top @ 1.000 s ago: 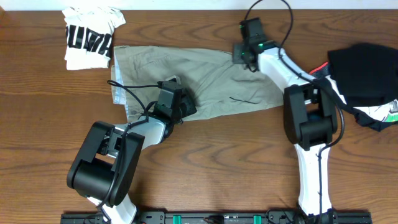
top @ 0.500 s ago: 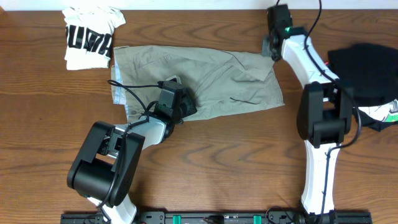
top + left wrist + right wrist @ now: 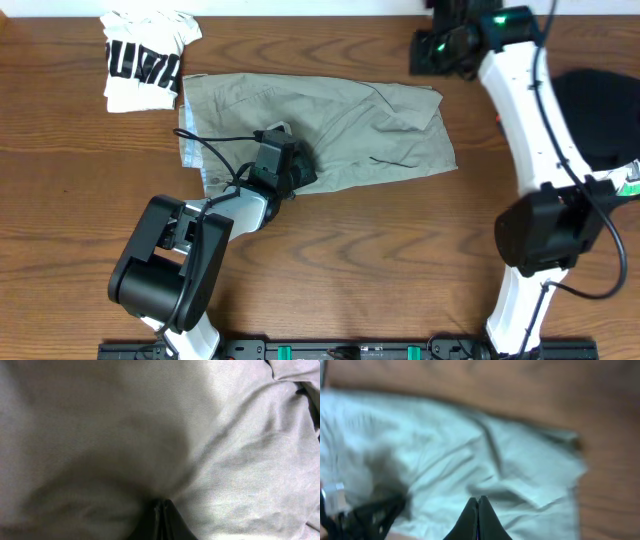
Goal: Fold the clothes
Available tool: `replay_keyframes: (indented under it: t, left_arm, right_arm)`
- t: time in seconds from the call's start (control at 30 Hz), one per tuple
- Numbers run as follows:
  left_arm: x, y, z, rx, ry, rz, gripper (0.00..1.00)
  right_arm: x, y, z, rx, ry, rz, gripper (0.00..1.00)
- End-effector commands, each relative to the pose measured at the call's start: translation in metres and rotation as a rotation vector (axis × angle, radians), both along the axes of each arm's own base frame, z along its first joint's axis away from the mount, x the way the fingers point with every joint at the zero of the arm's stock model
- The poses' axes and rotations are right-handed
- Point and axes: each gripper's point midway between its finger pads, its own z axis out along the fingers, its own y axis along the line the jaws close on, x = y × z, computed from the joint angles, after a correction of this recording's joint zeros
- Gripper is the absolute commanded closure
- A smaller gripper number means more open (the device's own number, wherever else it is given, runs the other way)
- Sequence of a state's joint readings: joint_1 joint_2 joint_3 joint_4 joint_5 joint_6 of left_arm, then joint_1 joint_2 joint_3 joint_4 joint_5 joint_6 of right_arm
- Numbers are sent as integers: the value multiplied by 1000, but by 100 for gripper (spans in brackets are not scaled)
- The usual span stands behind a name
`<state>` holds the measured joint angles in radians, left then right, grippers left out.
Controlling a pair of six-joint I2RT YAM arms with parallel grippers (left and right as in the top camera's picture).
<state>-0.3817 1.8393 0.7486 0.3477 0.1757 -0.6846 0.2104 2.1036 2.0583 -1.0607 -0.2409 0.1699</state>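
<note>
**Left end effector** [image 3: 160, 519]: fingers are closed tip to tip and set down on the shorts [image 3: 350, 130]. Cloth lies directly beneath and spreads out on every side of it. Whether a pinch of fabric is caught between the fingers cannot be told.

**Right end effector** [image 3: 478, 510]: closed and carrying nothing. It hangs above the bare tabletop [image 3: 330, 250], just past the far edge of the shorts, whose nearest corner lies close beneath and ahead of it.

**Shorts:** spread roughly flat and creased, with a small flap turned over at the corner nearest the right end effector. The lighter lining shows at the end farthest from it.

**Handling, as judged:** light, limp cotton with no stiffness. It should drape, wrinkle and drag slightly on the wood, and it is not fragile. Mid-panel pinches would likely bunch. The thicker hem or waistband corners look the soundest places to hold.

**Beyond:** a white printed tee [image 3: 145, 58] lies past the lining end. A black garment [image 3: 600, 110] lies well off to the right end effector's outer side.
</note>
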Motion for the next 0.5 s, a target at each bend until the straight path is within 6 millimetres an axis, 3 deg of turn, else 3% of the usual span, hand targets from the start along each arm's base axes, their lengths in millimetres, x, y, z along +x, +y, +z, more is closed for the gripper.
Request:
replay_keyframes:
  t: [0.0,0.2,0.47]
  left_arm:
    - [-29,21,-43,85,129,39,94]
    - [-29,21,-43,84,129,38,94]
    - [-29,21,-43,84,129,39,94]
  right_arm:
    - [-25,28,-58,25,149,103,99]
    - [-40,48,-109,28,223,99,99]
    - [-41,59,-129,12,208,101,99]
